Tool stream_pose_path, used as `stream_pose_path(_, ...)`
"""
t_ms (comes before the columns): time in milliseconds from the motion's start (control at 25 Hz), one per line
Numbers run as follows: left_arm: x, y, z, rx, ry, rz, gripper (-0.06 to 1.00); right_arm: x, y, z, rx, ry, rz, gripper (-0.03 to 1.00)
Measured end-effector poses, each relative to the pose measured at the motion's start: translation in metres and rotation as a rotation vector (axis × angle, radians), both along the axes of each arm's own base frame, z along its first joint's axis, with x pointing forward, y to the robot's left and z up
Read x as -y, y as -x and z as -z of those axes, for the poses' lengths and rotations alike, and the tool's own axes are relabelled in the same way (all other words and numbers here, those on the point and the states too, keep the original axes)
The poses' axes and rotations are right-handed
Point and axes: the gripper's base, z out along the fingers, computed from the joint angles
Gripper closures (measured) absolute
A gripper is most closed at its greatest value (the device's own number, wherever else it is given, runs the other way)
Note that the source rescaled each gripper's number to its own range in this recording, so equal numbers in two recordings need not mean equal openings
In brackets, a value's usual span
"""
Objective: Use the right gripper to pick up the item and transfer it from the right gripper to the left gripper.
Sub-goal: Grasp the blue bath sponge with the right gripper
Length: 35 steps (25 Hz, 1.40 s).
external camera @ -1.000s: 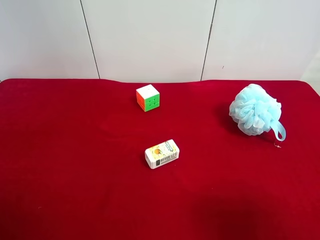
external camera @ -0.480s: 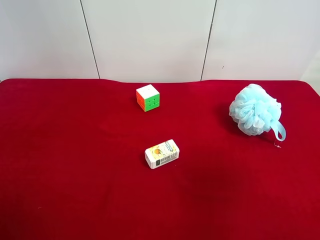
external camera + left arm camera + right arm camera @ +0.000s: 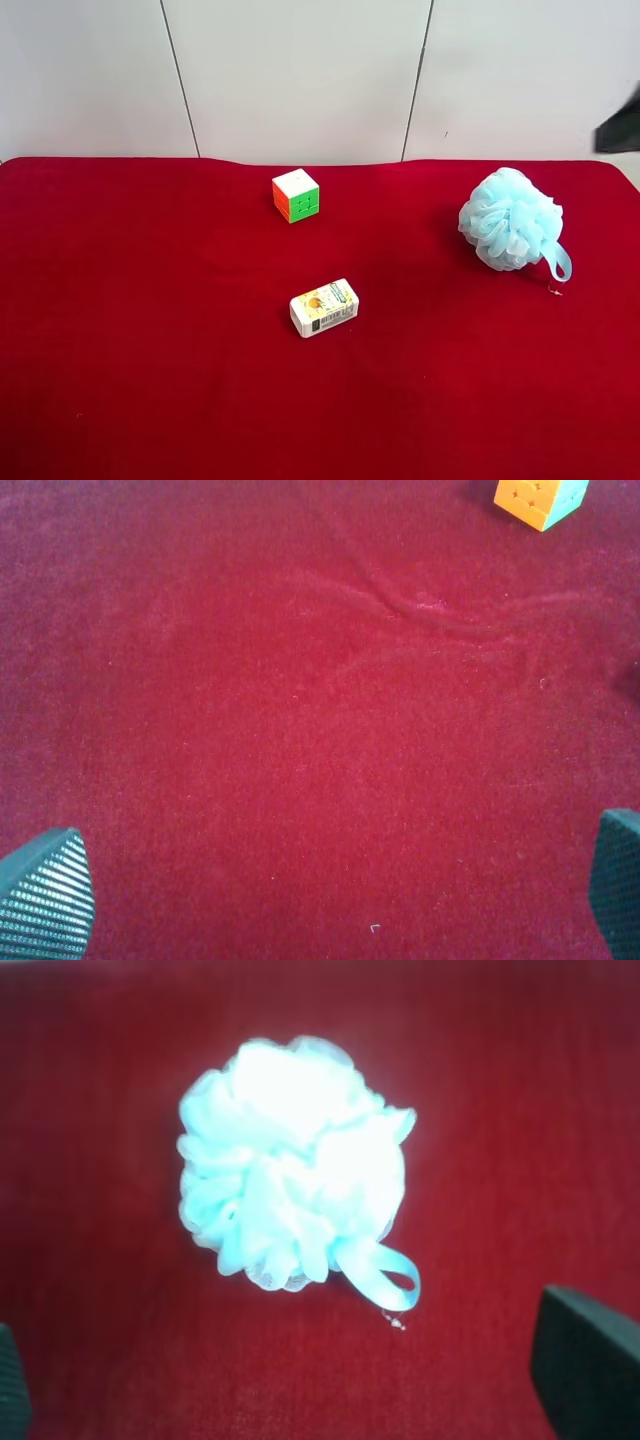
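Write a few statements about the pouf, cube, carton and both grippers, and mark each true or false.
1. The pouf lies on the red cloth, ungripped. True.
2. The right gripper is shut on the pouf. False: its jaws stand open, and the pouf lies clear of them.
3. The cube sits on top of the carton. False: they lie apart on the cloth.
4. The left gripper is open and holds nothing. True.
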Motion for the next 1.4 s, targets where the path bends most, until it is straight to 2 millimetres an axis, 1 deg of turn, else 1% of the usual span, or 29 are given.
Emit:
stream_pose_path(200,0.0,0.0,0.0,0.0,0.0,0.0,-0.06,0.001,-0.045,0.041,-0.104,-0.001,0.006,-0.03)
stream_pose_path(400,0.0,0.0,0.0,0.0,0.0,0.0,-0.06,0.003,-0.076,0.081,-0.172,0.002,0.011,-0.03)
stream_pose_path(600,0.0,0.0,0.0,0.0,0.0,0.0,-0.06,0.004,-0.094,0.122,-0.283,0.024,0.0,-0.03)
stream_pose_path(760,0.0,0.0,0.0,0.0,0.0,0.0,-0.06,0.005,-0.102,0.145,-0.322,0.032,-0.005,-0.03)
stream_pose_path(880,0.0,0.0,0.0,0.0,0.0,0.0,-0.06,0.005,-0.108,0.154,-0.309,0.039,-0.008,-0.03)
stream_pose_path(1160,0.0,0.0,0.0,0.0,0.0,0.0,-0.06,0.006,-0.117,0.163,-0.253,0.056,-0.017,-0.02)
stream_pose_path(1280,0.0,0.0,0.0,0.0,0.0,0.0,-0.06,0.006,-0.118,0.166,-0.253,0.067,-0.026,0.03)
stream_pose_path(1360,0.0,0.0,0.0,0.0,0.0,0.0,-0.06,0.006,-0.119,0.165,-0.243,0.068,-0.027,0.09)
stream_pose_path(1400,0.0,0.0,0.0,0.0,0.0,0.0,-0.06,0.006,-0.12,0.165,-0.231,0.068,-0.026,0.14)
